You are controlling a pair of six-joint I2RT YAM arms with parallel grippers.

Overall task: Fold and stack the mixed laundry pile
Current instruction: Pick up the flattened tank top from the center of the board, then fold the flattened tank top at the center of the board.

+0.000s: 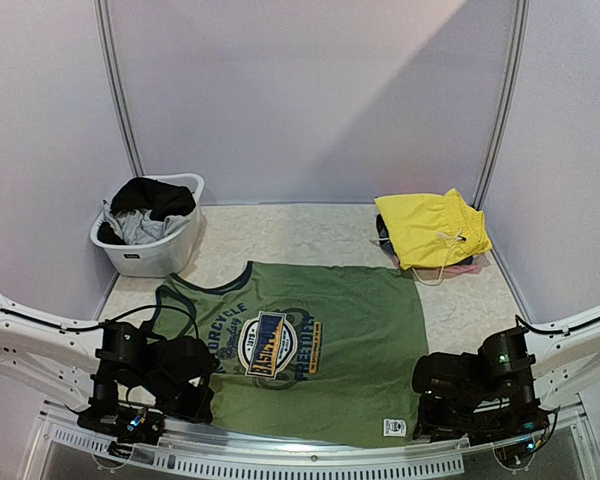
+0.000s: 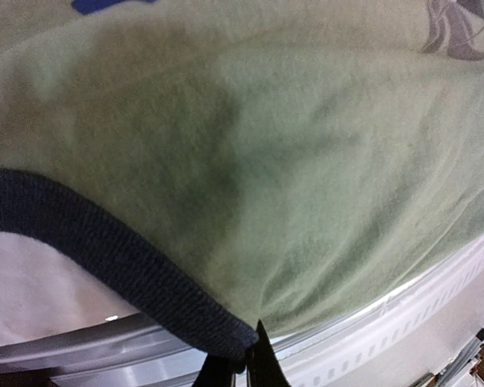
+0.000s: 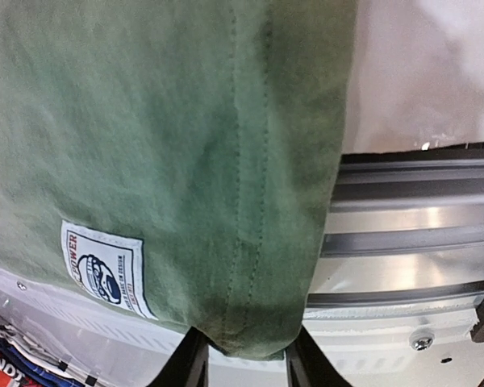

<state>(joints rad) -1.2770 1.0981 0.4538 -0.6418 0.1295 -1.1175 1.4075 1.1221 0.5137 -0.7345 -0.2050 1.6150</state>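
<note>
Left tool point(image 2: 246, 364) tips cropped, pinching T-shirt point(image 1: 320, 340) trim; right tool point(image 3: 242, 361) grip unclear.

Left tool point(image 2: 244, 359) sits low, pinched shut (right tool point(image 3: 246, 363), equally low, fingers point(image 3: 190, 364) apart).

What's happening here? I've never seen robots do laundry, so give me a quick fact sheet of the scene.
centre: olive-green T-shirt spread flat on the table, graphic up
left gripper: shut on the shirt's navy trim
right gripper: fingers astride the shirt's hem corner, grip unclear
far right: yellow garment lying on other pieces
far left: white tub holding black and grey clothes
</note>
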